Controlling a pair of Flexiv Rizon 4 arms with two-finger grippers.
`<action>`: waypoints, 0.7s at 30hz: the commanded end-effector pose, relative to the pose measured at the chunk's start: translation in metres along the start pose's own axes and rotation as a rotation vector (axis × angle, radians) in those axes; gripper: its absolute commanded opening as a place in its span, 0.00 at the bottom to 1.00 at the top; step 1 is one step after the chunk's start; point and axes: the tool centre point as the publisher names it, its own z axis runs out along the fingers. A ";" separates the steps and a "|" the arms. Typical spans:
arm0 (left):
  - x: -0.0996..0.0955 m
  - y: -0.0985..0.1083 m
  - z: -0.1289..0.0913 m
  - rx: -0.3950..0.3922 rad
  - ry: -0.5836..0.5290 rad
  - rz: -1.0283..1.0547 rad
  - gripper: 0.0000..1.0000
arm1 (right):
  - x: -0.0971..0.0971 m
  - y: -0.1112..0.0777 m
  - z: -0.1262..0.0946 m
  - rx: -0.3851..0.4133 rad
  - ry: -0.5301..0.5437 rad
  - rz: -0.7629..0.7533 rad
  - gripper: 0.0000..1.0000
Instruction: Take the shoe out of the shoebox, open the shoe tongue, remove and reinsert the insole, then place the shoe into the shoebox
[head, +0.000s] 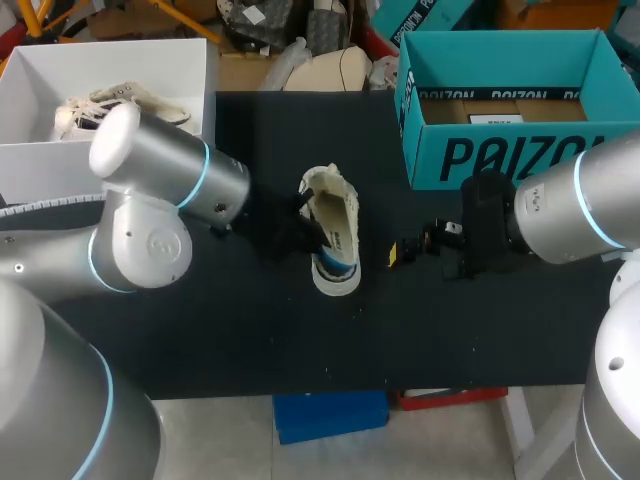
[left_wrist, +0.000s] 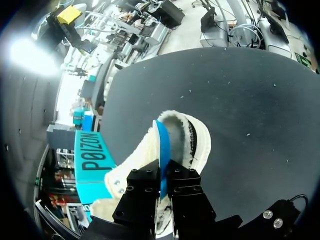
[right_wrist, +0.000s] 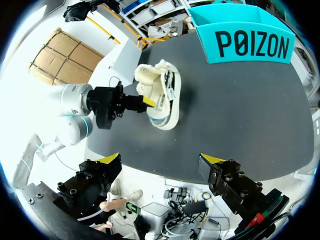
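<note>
Insole, blue and standing on edge, is pinched between the near-closed fingers of the left gripper, with its far end in the mouth of the cream shoe. The shoe lies mid-table, well apart from the teal shoebox. The right gripper hangs spread wide and empty, off to the shoe's side. Nothing pins the shoe, so I judge the insole should be drawn slowly along the shoe's length. Otherwise the shoe will likely drag with it, and steadying the toe with the free gripper would help.

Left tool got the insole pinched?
Yes. The left tool has both fingers closed on the blue insole, which stands up out of the shoe.
</note>
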 end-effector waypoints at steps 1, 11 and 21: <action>-0.001 0.001 0.006 -0.046 0.038 0.034 0.00 | 0.001 0.000 0.001 0.000 -0.001 0.000 1.00; 0.010 -0.003 0.027 -0.079 0.122 0.117 0.00 | 0.001 0.000 0.001 0.000 -0.001 0.000 1.00; 0.010 -0.006 0.031 -0.068 0.132 0.137 0.00 | 0.001 0.000 0.001 0.000 -0.001 0.000 1.00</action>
